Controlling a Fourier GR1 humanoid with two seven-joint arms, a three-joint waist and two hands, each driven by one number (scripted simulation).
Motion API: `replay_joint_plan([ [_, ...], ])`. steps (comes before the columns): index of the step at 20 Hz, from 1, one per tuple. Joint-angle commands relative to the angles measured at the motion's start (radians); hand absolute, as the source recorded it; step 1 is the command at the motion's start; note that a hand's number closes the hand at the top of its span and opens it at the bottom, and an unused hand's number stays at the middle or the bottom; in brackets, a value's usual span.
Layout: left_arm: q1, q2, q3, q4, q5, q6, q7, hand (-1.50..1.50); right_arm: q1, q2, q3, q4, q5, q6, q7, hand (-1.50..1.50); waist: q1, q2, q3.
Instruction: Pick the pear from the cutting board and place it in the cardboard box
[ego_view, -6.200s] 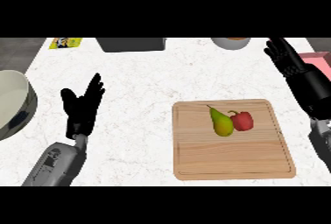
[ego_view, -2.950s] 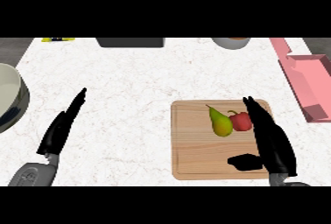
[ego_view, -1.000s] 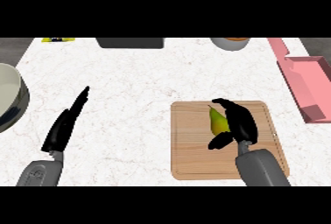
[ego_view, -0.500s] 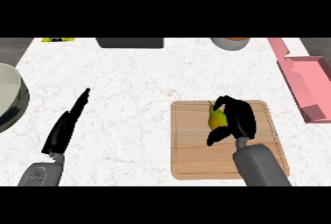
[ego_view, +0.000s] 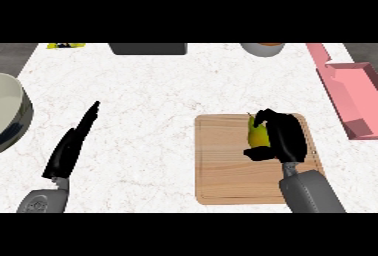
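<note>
Head view: right hand (ego_view: 286, 141) fingers curled round pear (ego_view: 258, 136), apparently resting on cutting board (ego_view: 221, 170); lift and transfer to cardboard box (ego_view: 347, 95), far right, outstanding; left hand (ego_view: 70, 150) fingers straight.

A kitchen, shown by its white marbled counter (ego_view: 162, 95), wooden cutting board (ego_view: 221, 167) and large pale bowl (ego_view: 10, 116).

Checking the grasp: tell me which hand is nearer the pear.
Right. The right hand is curled round the pear at the cutting board; the left hand is well off to its left.
</note>
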Motion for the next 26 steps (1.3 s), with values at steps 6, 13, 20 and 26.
replay_joint_plan([
  [6, -0.020, 0.023, 0.027, -0.006, 0.024, -0.032, 0.024, 0.00, -0.002, -0.287, 0.013, -0.274, -0.088, 0.377, -0.209, 1.50, -0.009, -0.001, 0.002],
  [13, 0.048, -0.013, -0.003, 0.006, -0.019, 0.011, -0.042, 0.00, 0.002, -0.361, -0.184, -0.511, -0.141, 0.420, -0.119, 1.50, -0.009, 0.000, 0.002],
  [20, -0.003, -0.010, 0.022, 0.051, -0.001, 0.000, -0.036, 0.00, -0.015, -0.467, -0.434, -0.620, -0.265, 0.611, -0.026, 1.50, -0.008, 0.001, 0.002],
  [26, -0.011, 0.006, 0.021, 0.016, -0.005, -0.017, -0.028, 0.00, -0.170, -0.515, -0.571, -0.331, -0.298, 0.532, -0.077, 1.50, 0.014, 0.008, 0.003],
])
